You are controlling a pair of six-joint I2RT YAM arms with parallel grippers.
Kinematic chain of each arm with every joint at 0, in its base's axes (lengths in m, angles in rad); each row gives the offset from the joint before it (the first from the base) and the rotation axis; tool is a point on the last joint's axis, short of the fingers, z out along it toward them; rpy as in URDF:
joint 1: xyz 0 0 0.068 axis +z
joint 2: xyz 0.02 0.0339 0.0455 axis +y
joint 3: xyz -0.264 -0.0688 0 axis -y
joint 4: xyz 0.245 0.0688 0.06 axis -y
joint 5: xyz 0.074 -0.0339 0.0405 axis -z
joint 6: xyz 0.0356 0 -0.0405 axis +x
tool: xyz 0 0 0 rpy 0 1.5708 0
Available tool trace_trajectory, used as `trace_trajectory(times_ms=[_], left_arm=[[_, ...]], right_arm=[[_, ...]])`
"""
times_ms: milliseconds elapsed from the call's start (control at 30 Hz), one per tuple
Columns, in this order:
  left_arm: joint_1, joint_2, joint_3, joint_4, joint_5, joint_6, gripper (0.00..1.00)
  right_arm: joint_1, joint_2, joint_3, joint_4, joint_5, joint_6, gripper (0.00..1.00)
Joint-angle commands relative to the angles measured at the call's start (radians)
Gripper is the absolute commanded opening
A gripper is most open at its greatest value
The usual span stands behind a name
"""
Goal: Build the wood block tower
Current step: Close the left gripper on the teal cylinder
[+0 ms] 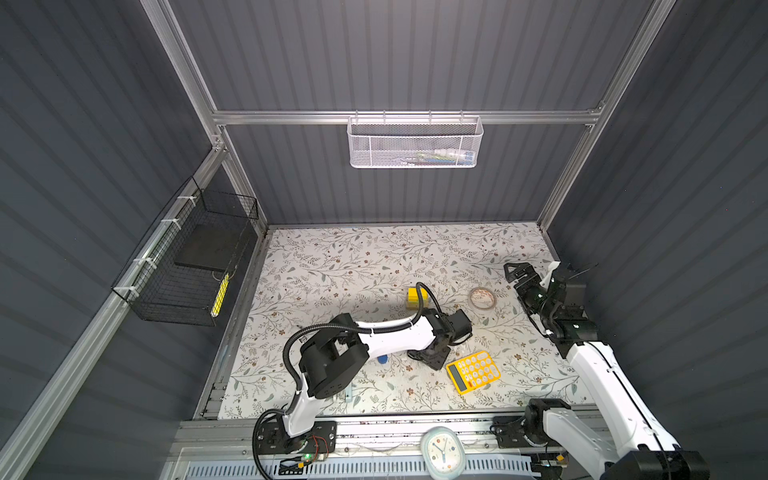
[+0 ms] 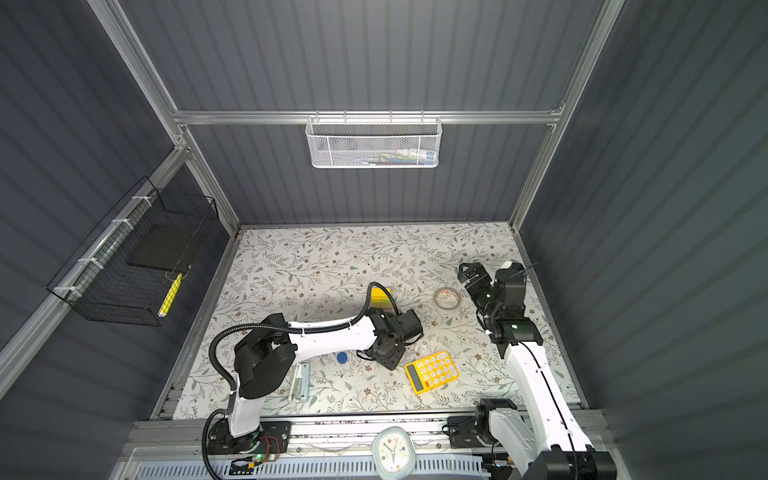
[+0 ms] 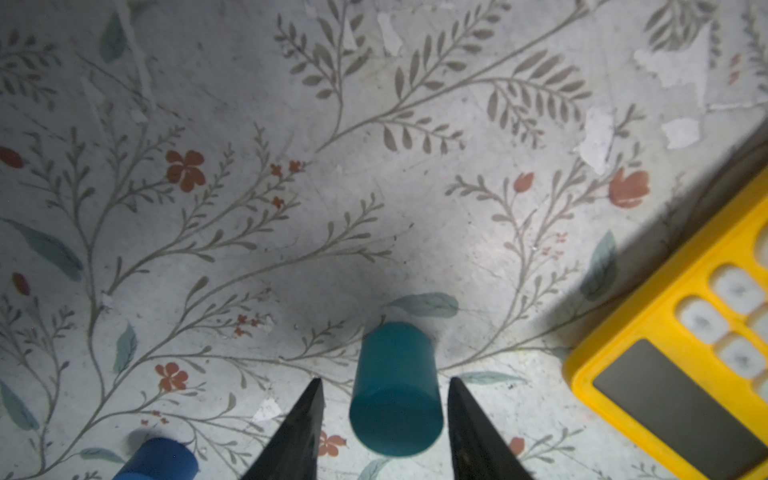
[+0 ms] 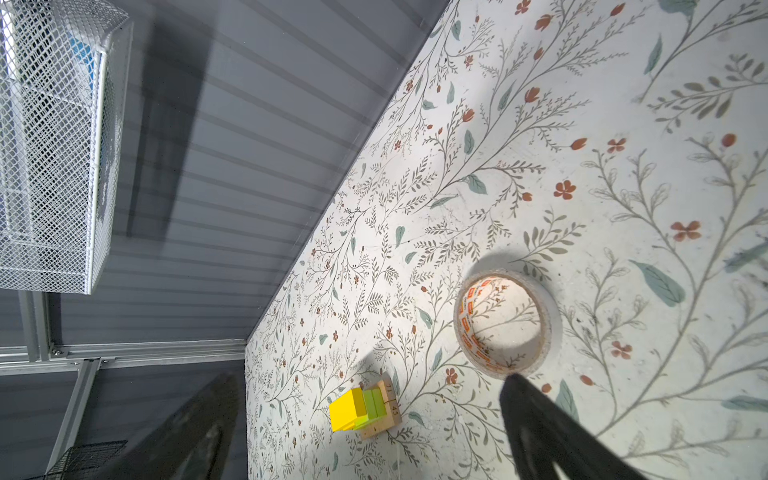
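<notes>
- L gripper point(image 3: 385, 379): jaws part-open, straddling blue cylinder point(image 3: 395, 399), slim gaps both sides; near-centre, just left of calculator point(image 1: 473, 371).
- 2nd blue cylinder point(image 2: 342, 357): further left.
- Stacked blocks point(image 1: 417, 297): mid-table, left of tape roll point(image 1: 482, 298).
- R gripper point(image 1: 518, 272): jaws wide, empty, far right.

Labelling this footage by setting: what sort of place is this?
Likely a lab robot cell, not a home: grey panel walls on an aluminium frame, left arm and right arm on a base rail.
</notes>
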Motion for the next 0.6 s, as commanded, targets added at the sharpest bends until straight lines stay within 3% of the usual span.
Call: trace_trajectory(times_ms=[0, 567], left_arm=[[-0.002, 0.003, 0.018, -0.027, 0.012, -0.015, 0.48], [-0.003, -0.008, 0.01, -0.016, 0.024, -0.016, 0.37]], right_arm=[[-0.005, 0.001, 0.012, 0.006, -0.006, -0.008, 0.99], [-0.007, 0.003, 0.011, 0.005, -0.011, -0.008, 0.99]])
